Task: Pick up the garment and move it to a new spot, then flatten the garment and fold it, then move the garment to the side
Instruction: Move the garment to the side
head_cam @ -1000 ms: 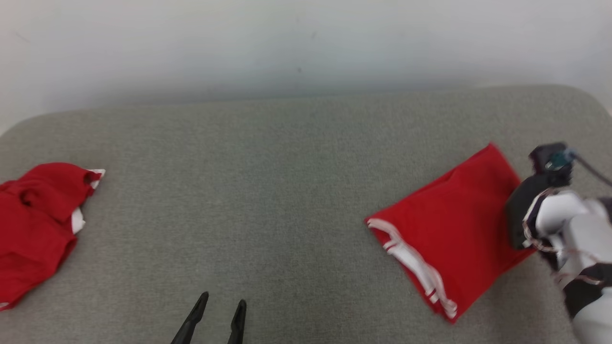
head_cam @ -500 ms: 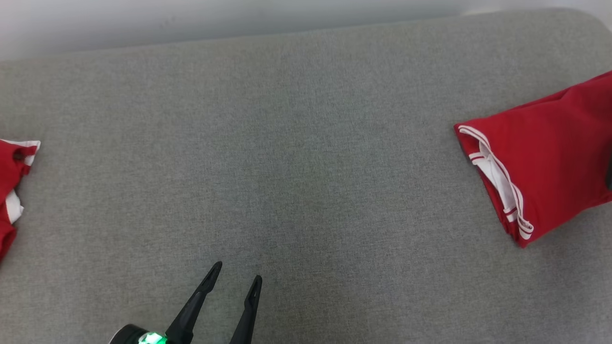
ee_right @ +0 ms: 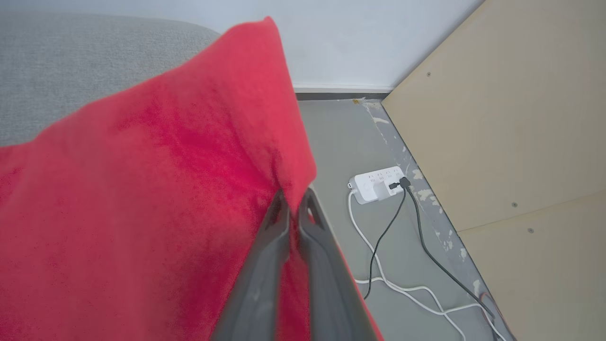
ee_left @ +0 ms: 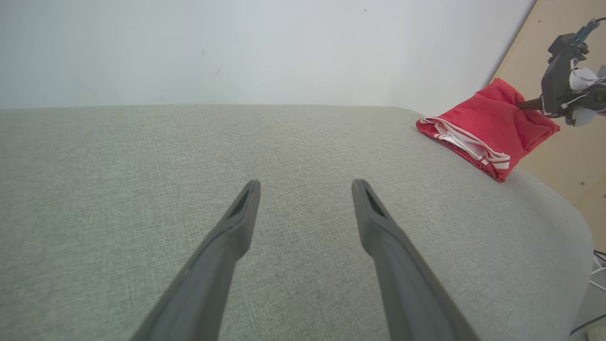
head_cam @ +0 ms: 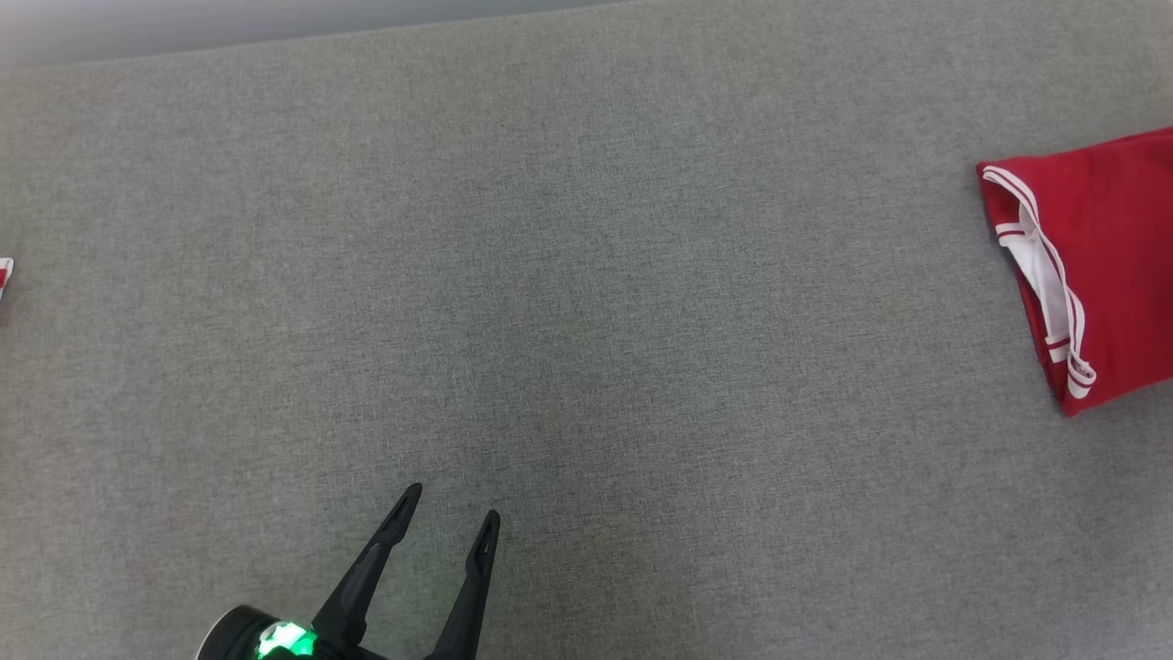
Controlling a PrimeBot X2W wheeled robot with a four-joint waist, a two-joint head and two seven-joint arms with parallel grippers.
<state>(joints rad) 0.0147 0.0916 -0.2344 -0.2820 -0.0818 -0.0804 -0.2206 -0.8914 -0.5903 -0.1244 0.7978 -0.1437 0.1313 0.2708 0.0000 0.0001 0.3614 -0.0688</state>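
Observation:
The garment (head_cam: 1109, 266) is red with a white-striped band and lies folded at the right edge of the grey cushion in the head view. In the right wrist view my right gripper (ee_right: 294, 196) is shut on the garment's (ee_right: 165, 189) far edge, which hangs out past the cushion's end. The left wrist view shows the garment (ee_left: 487, 125) at the cushion's far right corner with my right gripper (ee_left: 523, 103) pinching it. Far from the garment, my left gripper (head_cam: 453, 504) hovers open and empty over bare cushion near the front, its fingers (ee_left: 236, 222) spread wide.
The grey cushion (head_cam: 586, 275) spreads across the head view. A sliver of another red cloth (head_cam: 4, 275) shows at its left edge. Beyond the cushion's right end, a white power strip (ee_right: 378, 184) with cables lies on the floor beside a tan wooden panel (ee_right: 497, 118).
The head camera has tipped down and closer, so the wall is almost gone and my right arm has left the view. The garment now sits nearer the right edge, turned slightly. Both grippers keep their states.

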